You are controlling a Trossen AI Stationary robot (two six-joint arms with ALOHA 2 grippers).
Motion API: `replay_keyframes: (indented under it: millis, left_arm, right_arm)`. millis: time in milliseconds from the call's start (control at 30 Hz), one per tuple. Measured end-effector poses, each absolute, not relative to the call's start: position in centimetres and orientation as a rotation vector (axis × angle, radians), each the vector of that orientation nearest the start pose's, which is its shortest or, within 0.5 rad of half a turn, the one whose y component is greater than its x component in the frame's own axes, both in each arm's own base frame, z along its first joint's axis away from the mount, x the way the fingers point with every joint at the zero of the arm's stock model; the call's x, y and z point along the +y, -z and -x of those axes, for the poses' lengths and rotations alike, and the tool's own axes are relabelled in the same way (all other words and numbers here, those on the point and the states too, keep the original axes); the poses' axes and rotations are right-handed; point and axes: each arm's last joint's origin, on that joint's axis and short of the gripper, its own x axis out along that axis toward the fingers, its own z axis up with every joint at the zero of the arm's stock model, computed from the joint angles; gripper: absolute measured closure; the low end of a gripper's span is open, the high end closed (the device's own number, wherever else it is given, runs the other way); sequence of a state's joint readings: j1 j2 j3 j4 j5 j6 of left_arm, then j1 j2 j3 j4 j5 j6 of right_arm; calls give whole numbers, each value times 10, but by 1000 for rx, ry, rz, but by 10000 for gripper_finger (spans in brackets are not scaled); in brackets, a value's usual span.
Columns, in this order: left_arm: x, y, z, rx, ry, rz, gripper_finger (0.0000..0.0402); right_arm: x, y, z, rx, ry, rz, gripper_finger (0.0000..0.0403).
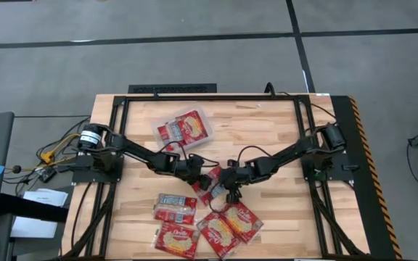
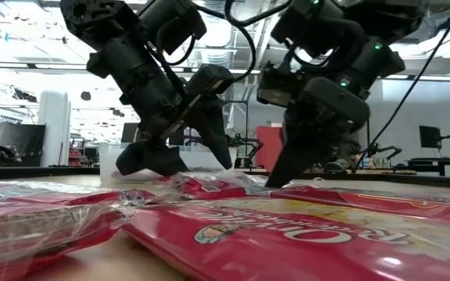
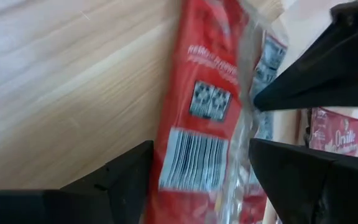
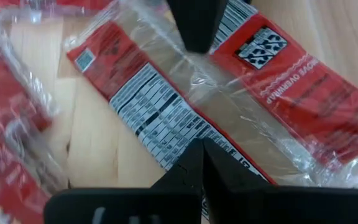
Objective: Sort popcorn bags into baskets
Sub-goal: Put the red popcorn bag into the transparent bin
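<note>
Left gripper: my left gripper [image 1: 203,172] is down at mid-table, fingers [image 3: 120,180] spread wide to either side of one popcorn bag [image 3: 197,118]; I can't tell whether they touch it.
Right gripper: my right gripper [image 1: 232,194] sits just beside the left one, fingers [image 4: 194,168] pressed together with nothing between them, tips over the same bag.
Bag orientation: I see it lying flat, label side up with barcode and nutrition panel showing; in the high view its long axis runs diagonally, from the near left toward the far right.
Other bags: loose popcorn bags [image 1: 223,230] lie flat at the near edge, one blue-white side up at the left, the others picture side up and overlapping.
Tray: the clear tray [image 1: 206,135] sits toward the far left of the table [image 1: 281,127], well apart from the grippers, two bags inside, side by side.
</note>
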State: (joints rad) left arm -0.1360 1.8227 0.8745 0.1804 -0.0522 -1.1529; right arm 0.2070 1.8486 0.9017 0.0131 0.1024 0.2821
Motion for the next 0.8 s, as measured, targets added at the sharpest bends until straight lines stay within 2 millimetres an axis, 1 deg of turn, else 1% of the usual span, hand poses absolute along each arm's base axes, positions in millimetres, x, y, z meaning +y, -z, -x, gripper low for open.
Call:
replay_keyframes:
  millis: [167, 267, 367, 467, 533, 567, 600, 667, 800]
  left_arm:
    - [-45, -126, -345, 723, -352, 1036, 144]
    - [-44, -126, -346, 733, -341, 1058, 169]
    - [-44, -125, -345, 736, -353, 1075, 226]
    - [-44, -124, -345, 743, -352, 1094, 303]
    - [-43, -123, -346, 746, -354, 1118, 357]
    - [-43, -123, -346, 743, -352, 1132, 377]
    - [-42, -124, -346, 739, -352, 1147, 385]
    - [-41, -126, -348, 726, -338, 1188, 385]
    - [-42, -139, -349, 698, -296, 1241, 393]
  right_arm:
    - [58, -118, -341, 912, 42, -114, 379]
    - [52, -120, -341, 911, 49, -103, 387]
    - [50, -119, -342, 912, 53, -97, 390]
    - [50, -121, -341, 910, 55, -95, 383]
    - [49, -125, -339, 909, 56, -96, 375]
    - [49, -128, -338, 911, 59, -94, 373]
    - [48, -131, -336, 916, 61, -93, 372]
    - [47, -143, -330, 920, 64, -91, 373]
    - [44, -178, -312, 918, 67, -89, 386]
